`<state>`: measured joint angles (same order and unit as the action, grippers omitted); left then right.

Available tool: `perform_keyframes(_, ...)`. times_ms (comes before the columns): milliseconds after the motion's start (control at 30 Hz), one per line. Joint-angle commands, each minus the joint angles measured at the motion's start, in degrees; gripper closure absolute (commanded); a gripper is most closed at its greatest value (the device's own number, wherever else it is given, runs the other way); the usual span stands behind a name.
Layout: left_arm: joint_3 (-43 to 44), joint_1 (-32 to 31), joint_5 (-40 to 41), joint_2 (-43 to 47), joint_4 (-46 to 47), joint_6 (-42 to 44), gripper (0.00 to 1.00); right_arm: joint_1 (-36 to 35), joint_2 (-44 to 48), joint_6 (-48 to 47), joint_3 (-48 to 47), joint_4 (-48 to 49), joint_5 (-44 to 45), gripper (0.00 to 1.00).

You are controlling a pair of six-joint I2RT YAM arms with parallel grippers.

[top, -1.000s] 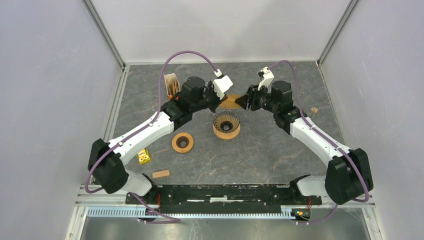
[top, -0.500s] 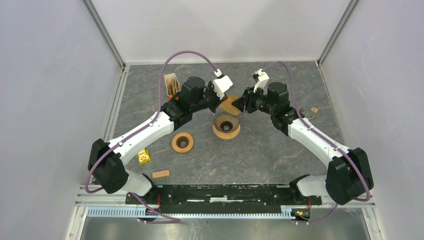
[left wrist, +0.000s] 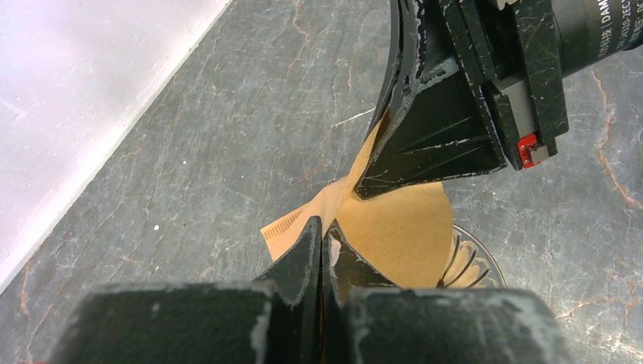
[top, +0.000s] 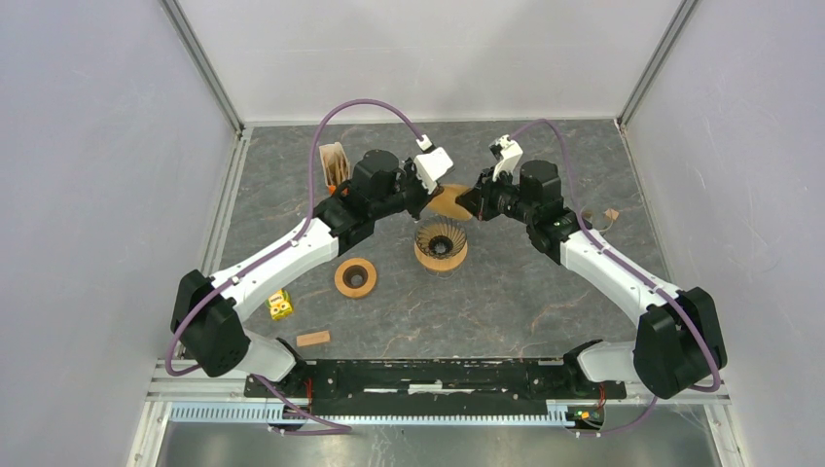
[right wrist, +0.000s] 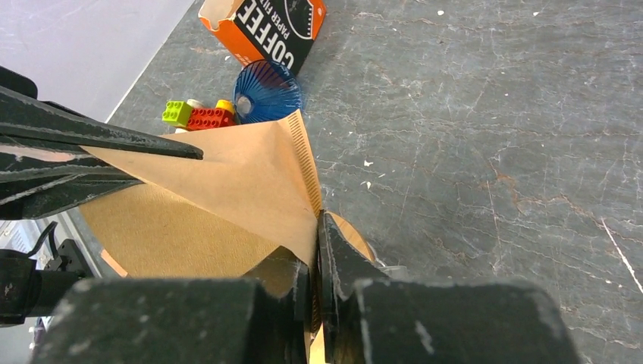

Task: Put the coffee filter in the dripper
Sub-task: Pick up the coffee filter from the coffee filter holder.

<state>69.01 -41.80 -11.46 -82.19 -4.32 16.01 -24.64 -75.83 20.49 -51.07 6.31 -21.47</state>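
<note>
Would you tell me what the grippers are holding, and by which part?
The coffee filter: the left gripper and the right gripper each pinch its edge, from opposite sides.

Grey stone-look table (top: 491, 304), dripper (top: 440, 245), brown ring (top: 355, 278), yellow block (top: 280, 305)

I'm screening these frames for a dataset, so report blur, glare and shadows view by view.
Top external: even, soft light, hardly any shadows on the table, all sharp. Left wrist: the left gripper is soft at the bottom edge, the coffee filter crisp, the wall washed out pale. Right wrist: the right gripper blurs up close, yet the coffee box lettering reads clearly.
</note>
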Motion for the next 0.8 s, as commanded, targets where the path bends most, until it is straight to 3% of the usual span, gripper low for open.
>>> perform_keyframes(0,-0.8,0.1,0.0,3.1,3.3,-0.9,0.98,0.1,0.1,-1.4,-1.9,-0.3,2.0,0.90)
perform_keyframes(167,-1.3,0.1,-1.7,3.5,3.3,-1.2,0.98,0.0,0.2,-1.7,-2.2,-0.2,2.0,0.64)
perform_keyframes(333,-0.9,0.1,-2.6,3.2,3.5,-2.3,0.98,-0.1,0.2,-1.8,-2.0,0.4,1.4,0.56)
perform_keyframes(567,-0.3,0.1,-2.8,2.5,3.7,-3.6,0.98,-0.7,-0.2,-0.9,-1.5,2.0,-0.3,0.55)
perform_keyframes(767,-1.0,0.1,-1.3,2.3,4.1,-3.8,0.98,-0.8,0.0,-0.4,-0.8,3.8,-2.0,0.70)
